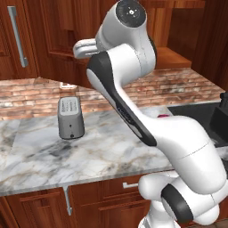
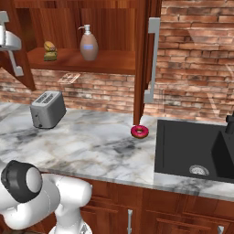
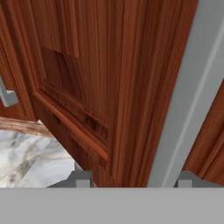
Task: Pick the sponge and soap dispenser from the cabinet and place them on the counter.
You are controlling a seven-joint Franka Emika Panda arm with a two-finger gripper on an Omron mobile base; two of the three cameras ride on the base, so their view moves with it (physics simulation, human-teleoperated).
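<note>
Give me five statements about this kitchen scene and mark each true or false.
1. The soap dispenser stands on the cabinet shelf. True.
2. The sponge lies on the counter. False: it sits on the shelf, left of the dispenser.
3. A red doughnut lies on the counter. True.
4. The toaster is inside the sink. False: it stands on the counter.
5. The cabinet doors are closed. False: they stand open.

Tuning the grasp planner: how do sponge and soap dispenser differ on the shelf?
The sponge is a small, lumpy yellow and olive piece; the soap dispenser is a taller, rounded tan bottle with a pale pump. The sponge sits left, the dispenser further right. Both rest on the open cabinet shelf.
</note>
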